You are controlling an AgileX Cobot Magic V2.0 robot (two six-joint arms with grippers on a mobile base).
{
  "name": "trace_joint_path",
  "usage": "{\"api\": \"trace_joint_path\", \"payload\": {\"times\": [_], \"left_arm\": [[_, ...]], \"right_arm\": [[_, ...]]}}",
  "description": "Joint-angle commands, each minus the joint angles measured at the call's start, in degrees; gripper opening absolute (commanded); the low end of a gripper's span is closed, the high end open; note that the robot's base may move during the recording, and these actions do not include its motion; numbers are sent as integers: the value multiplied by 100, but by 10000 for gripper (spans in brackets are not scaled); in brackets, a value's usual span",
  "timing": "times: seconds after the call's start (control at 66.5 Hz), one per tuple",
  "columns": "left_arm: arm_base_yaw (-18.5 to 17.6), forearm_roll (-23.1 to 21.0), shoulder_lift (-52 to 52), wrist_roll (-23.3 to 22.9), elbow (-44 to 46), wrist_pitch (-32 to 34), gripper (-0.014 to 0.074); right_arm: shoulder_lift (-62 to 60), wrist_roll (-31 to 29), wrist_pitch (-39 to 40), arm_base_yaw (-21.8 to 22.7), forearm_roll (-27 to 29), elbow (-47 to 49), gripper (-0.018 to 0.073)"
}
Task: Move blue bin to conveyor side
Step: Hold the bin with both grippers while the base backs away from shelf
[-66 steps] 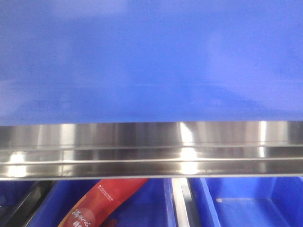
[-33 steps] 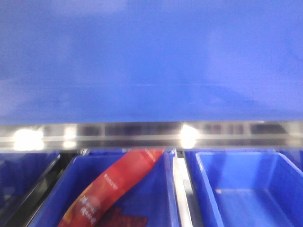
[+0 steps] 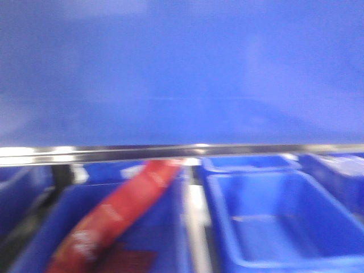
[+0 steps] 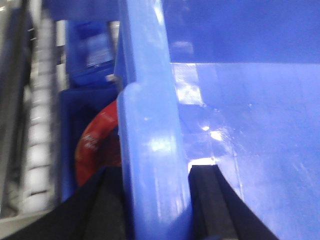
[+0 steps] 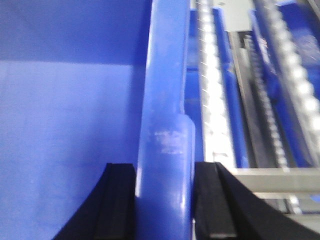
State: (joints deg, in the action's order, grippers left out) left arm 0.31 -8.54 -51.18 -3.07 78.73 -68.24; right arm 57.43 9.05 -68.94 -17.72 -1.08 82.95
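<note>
Blue bin point(image 3: 182, 68) blurred, fills front view; left gripper point(image 4: 152, 172), right gripper point(image 5: 165, 167) clamp rim point(image 4: 150, 125).

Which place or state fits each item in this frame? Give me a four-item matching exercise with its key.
Items:
1. left gripper
2. red packet
3. pale rollers
4. blue bin

Places or states:
A. lies in a smaller blue crate
B. fills the upper part of the front view
C. fingers on either side of the bin's rim
D. run in a row, apart from the bin

Pairs: 1-C; 2-A; 3-D; 4-B
</note>
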Motion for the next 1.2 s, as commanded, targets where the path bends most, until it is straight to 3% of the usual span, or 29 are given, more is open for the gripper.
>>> {"api": "trace_joint_path", "payload": {"times": [0.0, 1.188], "left_arm": [[5, 267, 159, 85, 83, 487, -18], [-31, 372, 159, 85, 83, 487, -18]], "right_arm": [[-105, -53, 517, 43, -572, 75, -81], [-105, -53, 517, 43, -572, 75, -81]]}}
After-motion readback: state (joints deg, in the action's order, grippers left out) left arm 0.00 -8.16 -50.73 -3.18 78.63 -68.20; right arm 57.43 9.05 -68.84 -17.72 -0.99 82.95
